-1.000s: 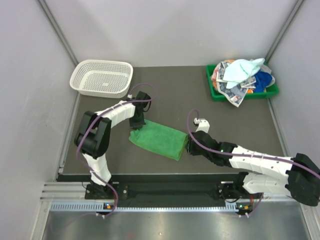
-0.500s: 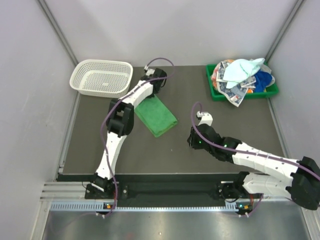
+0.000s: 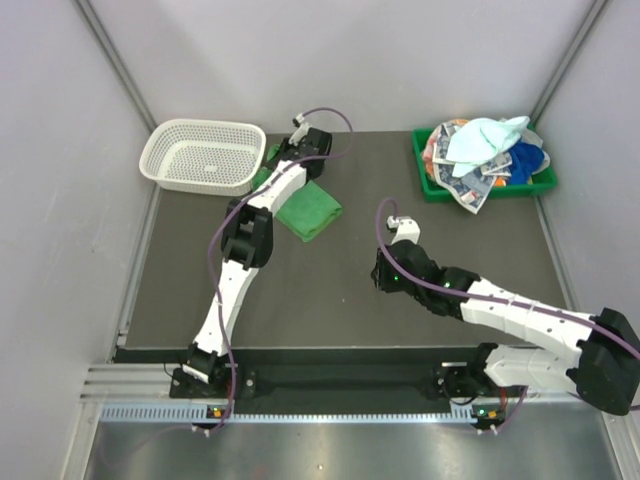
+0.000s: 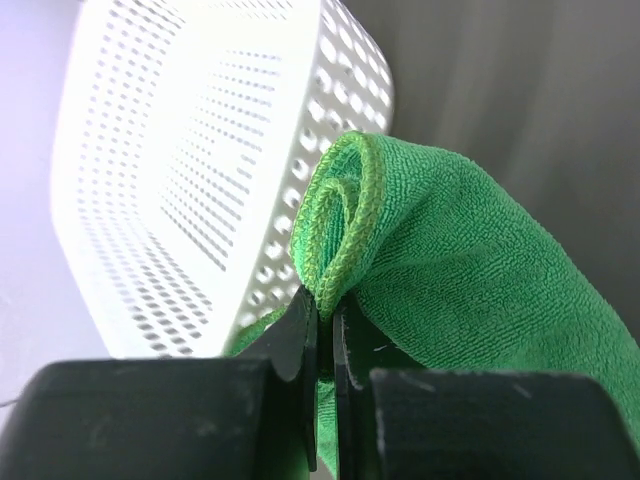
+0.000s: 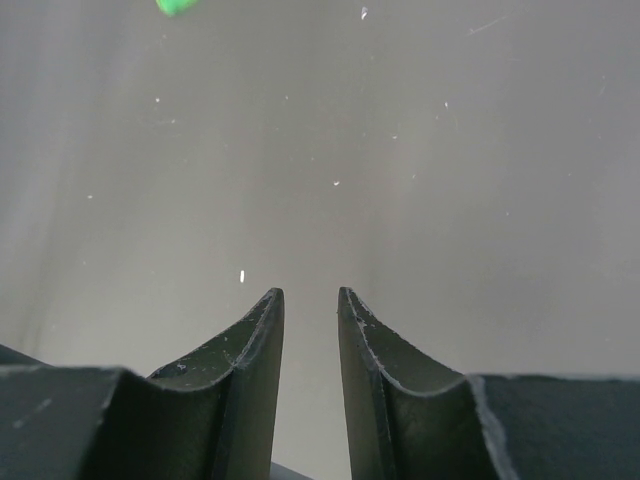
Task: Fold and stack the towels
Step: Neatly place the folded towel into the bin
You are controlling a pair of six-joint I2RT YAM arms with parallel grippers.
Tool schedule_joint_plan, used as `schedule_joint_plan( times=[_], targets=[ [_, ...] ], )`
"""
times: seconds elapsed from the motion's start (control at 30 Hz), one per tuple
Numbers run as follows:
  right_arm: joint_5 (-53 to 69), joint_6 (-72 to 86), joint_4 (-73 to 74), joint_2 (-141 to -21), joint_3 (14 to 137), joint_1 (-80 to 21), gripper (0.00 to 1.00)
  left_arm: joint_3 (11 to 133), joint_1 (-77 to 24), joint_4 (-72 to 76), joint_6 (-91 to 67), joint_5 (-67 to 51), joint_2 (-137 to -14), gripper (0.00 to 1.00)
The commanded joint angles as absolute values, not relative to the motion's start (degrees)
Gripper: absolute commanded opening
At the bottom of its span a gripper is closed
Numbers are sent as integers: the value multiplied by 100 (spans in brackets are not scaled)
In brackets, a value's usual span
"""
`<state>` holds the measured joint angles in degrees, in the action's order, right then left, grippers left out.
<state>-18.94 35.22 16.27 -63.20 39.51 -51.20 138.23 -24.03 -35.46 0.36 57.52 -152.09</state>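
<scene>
A bright green towel (image 3: 312,210) lies folded on the dark table beside the white mesh basket, one end lifted. My left gripper (image 3: 296,160) is stretched far out and shut on that end. In the left wrist view the towel's rolled hem (image 4: 345,220) is pinched between the closed jaws of this gripper (image 4: 326,300). My right gripper (image 3: 381,277) hovers low over bare table at mid-right, well clear of the green towel. Its jaws (image 5: 310,295) stand slightly open with nothing between them. The other towels (image 3: 487,150), mint, blue and printed, are heaped in the green tray.
The white mesh basket (image 3: 205,155) stands at the back left, close against the held towel, and fills the left of the left wrist view (image 4: 200,150). The green tray (image 3: 430,190) sits at the back right. Grey walls close in the table on three sides.
The left arm has swung out and carried the green towel from the table's middle to the back, beside the basket. The right gripper has come off the towel's right edge.
</scene>
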Motion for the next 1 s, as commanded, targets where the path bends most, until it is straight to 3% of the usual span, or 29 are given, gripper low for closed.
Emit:
schedule_joint_plan(
  times=[0.0,0.4,0.97],
  targets=[
    [-1828,3393,1485,-6425,4227,-5045,29,13861,-2434,-2173,1192,6451,-14748,0],
    [-1802,3401,1397,-6477,4157,-5045,28,14010,-2259,-906,2346,6847,-14511,0],
    [-1731,3340,1239,-6829,4113,-5027,27,13808,-1995,-1591,1556,5897,-14150,0]
  ],
)
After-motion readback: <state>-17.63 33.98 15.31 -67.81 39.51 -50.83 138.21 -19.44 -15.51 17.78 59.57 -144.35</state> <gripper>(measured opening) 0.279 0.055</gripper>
